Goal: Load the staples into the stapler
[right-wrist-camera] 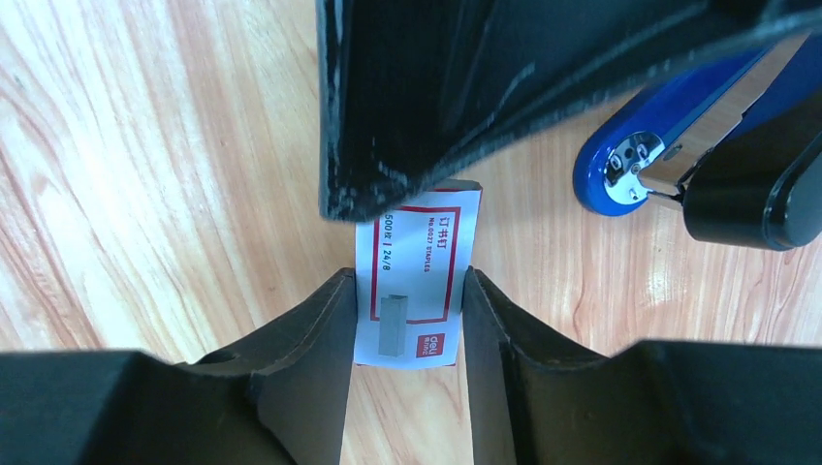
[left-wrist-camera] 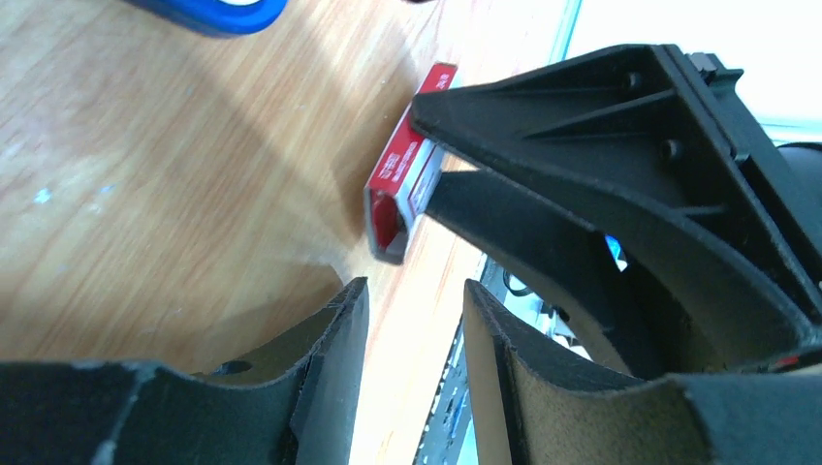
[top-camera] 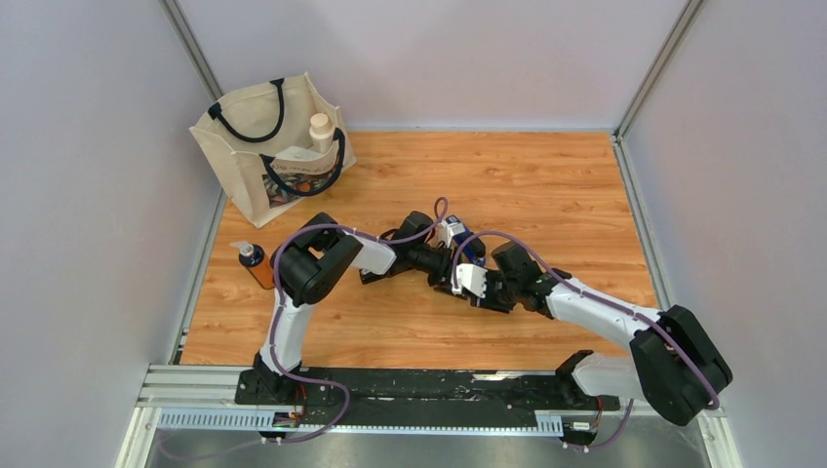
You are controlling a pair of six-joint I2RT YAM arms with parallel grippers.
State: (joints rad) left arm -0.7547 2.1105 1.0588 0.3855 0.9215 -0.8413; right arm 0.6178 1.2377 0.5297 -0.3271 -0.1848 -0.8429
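Observation:
The staples box (right-wrist-camera: pixel 417 281), white with red print, sits between my right gripper's (right-wrist-camera: pixel 409 283) two fingers, which stand open at its long sides just above the wooden table. In the left wrist view the box (left-wrist-camera: pixel 402 184) shows edge-on, between the right gripper's black fingers (left-wrist-camera: pixel 543 232). My left gripper (left-wrist-camera: pixel 415 291) is open and empty, close to the box's far end. The blue stapler (right-wrist-camera: pixel 659 145) lies just beyond the box; it also shows in the left wrist view (left-wrist-camera: pixel 218 12) and the top view (top-camera: pixel 456 237). No loose staple strip is in view.
A cream tote bag (top-camera: pixel 273 146) with a bottle in it stands at the back left. An orange pump bottle (top-camera: pixel 255 263) stands near the left edge. A metal rail (top-camera: pixel 390 390) runs along the near edge.

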